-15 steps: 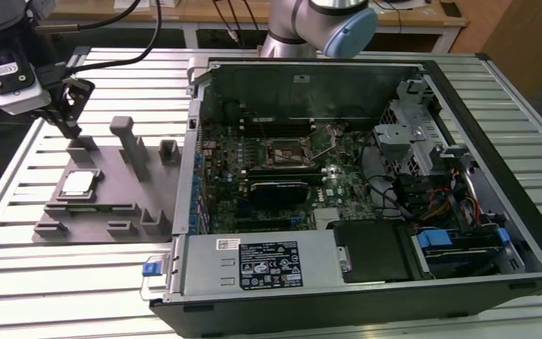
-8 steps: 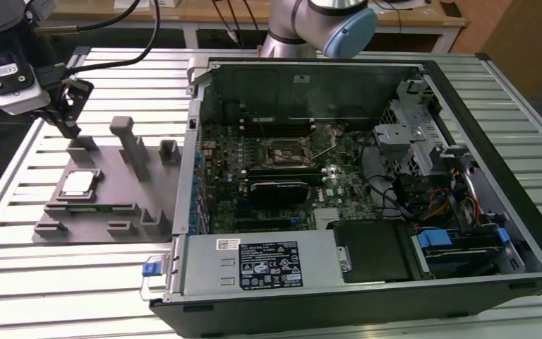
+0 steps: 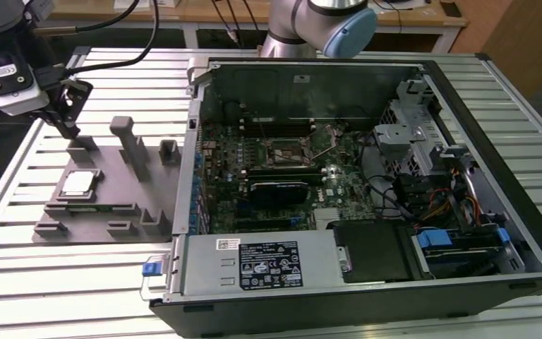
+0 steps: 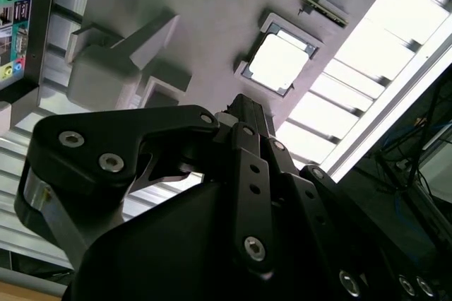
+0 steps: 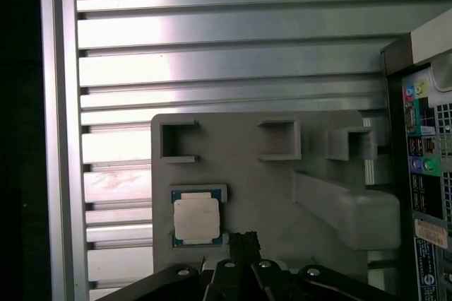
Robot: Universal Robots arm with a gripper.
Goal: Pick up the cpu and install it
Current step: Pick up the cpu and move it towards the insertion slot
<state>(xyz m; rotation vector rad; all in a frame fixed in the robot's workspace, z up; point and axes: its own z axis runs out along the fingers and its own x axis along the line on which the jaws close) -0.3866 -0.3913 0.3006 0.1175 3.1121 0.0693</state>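
**A:** Exterior view first. Where is the cpu sitting?

**B:** The cpu (image 3: 78, 184) is lying flat in a pocket (image 3: 75, 203) of the fixture (image 3: 111, 191), toward the fixture's edge farthest from the case (image 3: 309, 85). The gripper (image 3: 68, 131) is hanging over the fixture's far corner, apart from the chip. Its jaws are drawn together and carrying nothing.

**A:** What is worrying you?

**B:** I'm thinking closed jaws coming down on the lid would be scratching it or knocking it askew. The posts (image 3: 125, 138) are crowding the approach too.

**A:** And the case?

**B:** It's lying open on the table (image 3: 8, 176), holding the board (image 3: 224, 176) with the socket (image 3: 288, 150) near its middle. I'm not managing to tell whether the socket is open. I'm guessing a chip going in crooked would be bending contacts.

**A:** Second wrist view?

**B:** The gripper (image 4: 239, 103) is pointing at the fixture (image 4: 205, 25). The cpu (image 4: 280, 62) is shining in its pocket, apart from the tips.

**A:** First wrist view?

**B:** The cpu (image 5: 197, 220) is filling its pocket (image 5: 198, 191). Three square pockets (image 5: 176, 142) along the edge of the fixture (image 5: 261, 195) farthest from the gripper (image 5: 241, 236) are holding nothing. The tips are sitting beside the chip's corner, so I'm judging an off-centre grip would be tilting it.
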